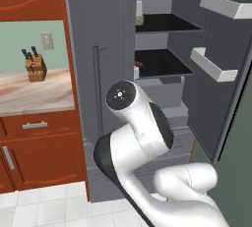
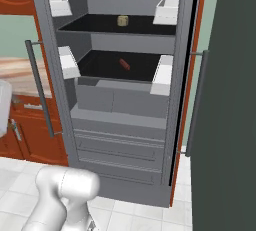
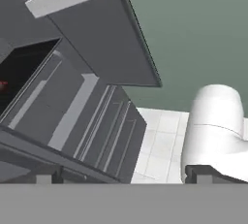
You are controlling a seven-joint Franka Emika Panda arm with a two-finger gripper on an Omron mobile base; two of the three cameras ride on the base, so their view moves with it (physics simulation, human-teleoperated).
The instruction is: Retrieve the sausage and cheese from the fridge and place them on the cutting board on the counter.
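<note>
1. The fridge (image 2: 120,100) is standing open.
2. The cheese (image 2: 122,21) is sitting on its upper shelf.
3. The sausage (image 2: 124,64) is lying on the shelf below.
4. The gripper (image 3: 121,178) is hanging with fingers spread wide, holding nothing.

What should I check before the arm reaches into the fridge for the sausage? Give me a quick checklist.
1. Fridge door open: ok, the shelves are exposed in both base views.
2. Sausage located: ok, it lies on the lower dark shelf, nothing beside it.
3. Cheese located: ok, it sits on the shelf above, apart from the sausage.
4. Tool ready: ok, the fingers stand wide apart with nothing between them.
5. Tool aimed at the sausage: not ok, the hand view looks at the fridge's lower front and an open door, with just a red sliver at the left edge.
6. Cutting board ready on the counter: cannot tell.
</note>
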